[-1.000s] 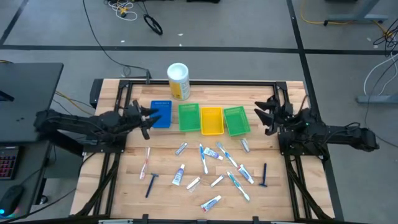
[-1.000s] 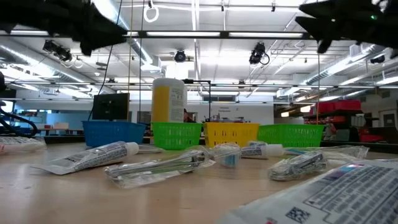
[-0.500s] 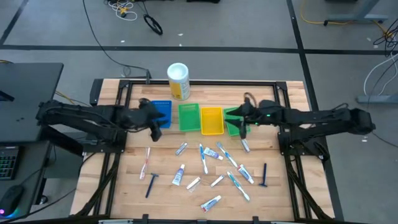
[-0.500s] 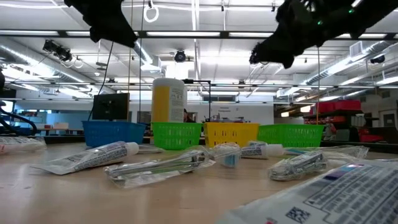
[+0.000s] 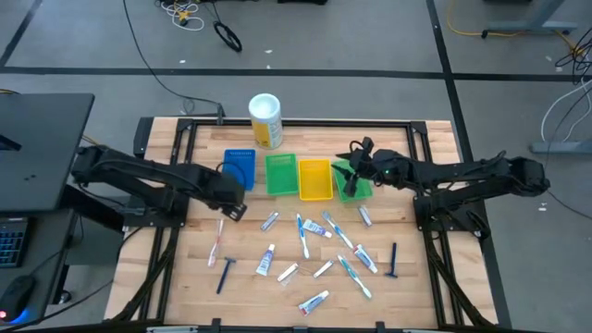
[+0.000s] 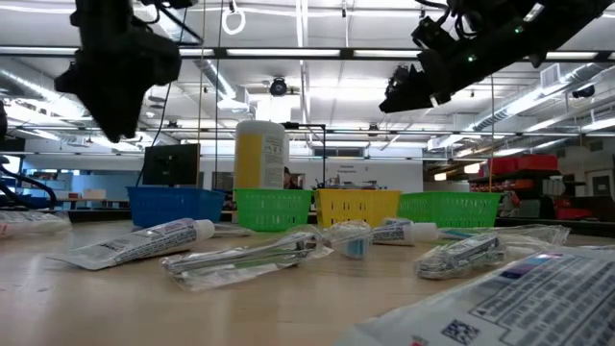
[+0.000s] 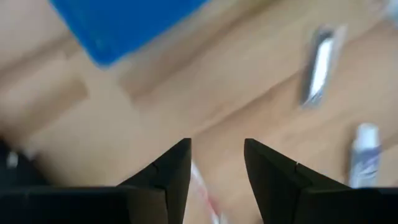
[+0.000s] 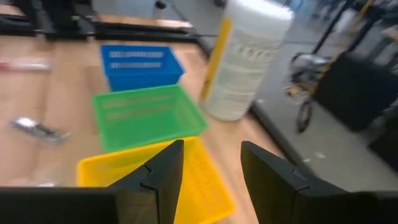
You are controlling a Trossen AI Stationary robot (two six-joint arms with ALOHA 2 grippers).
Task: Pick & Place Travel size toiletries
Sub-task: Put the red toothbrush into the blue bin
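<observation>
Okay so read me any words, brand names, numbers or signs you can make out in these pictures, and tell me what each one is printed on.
No text can be read for certain.
Foreground packet, low view: rows of small print, too blurred to read.
Toothpaste tube: printed marks, illegible.
White-and-yellow canister: faint lines of print, too blurred.
Blue bin: pale pattern inside, not readable as letters.
Toiletries seen from above: red and blue marks only, too small.

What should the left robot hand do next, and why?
Probably lower a little. The left gripper hangs open over the wooden table, with nothing between its fingers, and the toothbrush lies just below it, waiting to be picked up.
</observation>
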